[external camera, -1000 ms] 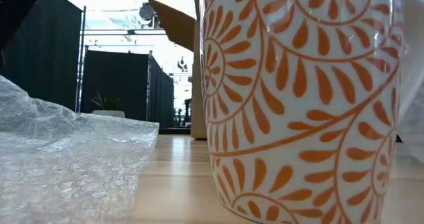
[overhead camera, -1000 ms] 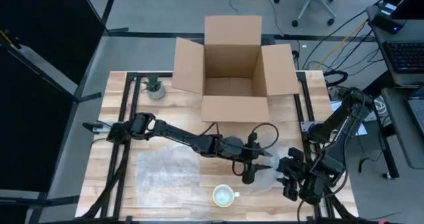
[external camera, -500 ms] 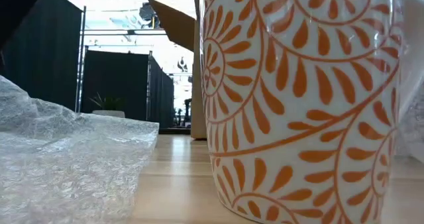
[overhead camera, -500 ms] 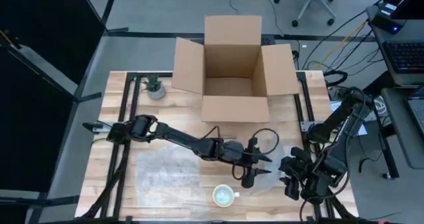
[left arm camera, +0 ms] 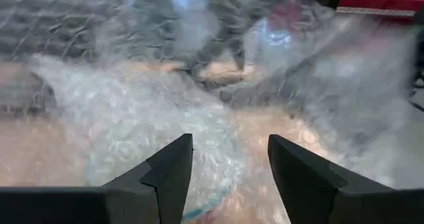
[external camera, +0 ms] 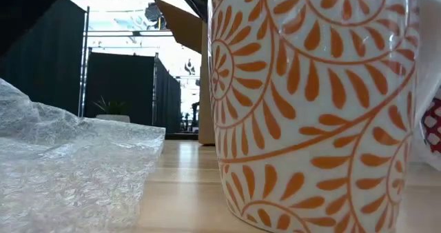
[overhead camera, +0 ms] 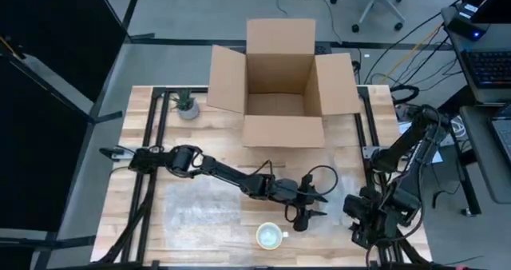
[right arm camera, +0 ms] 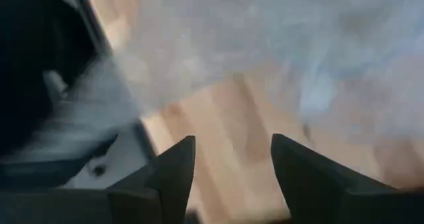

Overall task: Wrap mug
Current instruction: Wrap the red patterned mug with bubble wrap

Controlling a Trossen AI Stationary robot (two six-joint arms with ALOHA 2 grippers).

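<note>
The mug point(overhead camera: 271, 236) stands unwrapped at the table's front edge. The left gripper point(overhead camera: 300, 220) has slid down just beside it, fingers spread over bubble wrap point(left arm camera: 165, 118). The right gripper point(overhead camera: 361, 232) has backed toward the front right corner, fingers released, leaving the wrap free.

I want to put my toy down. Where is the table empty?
Bare wood shows between the little plant and the bubble wrap, left of the cardboard box. Near the mug it is crowded: left gripper, right gripper, more wrap.
</note>
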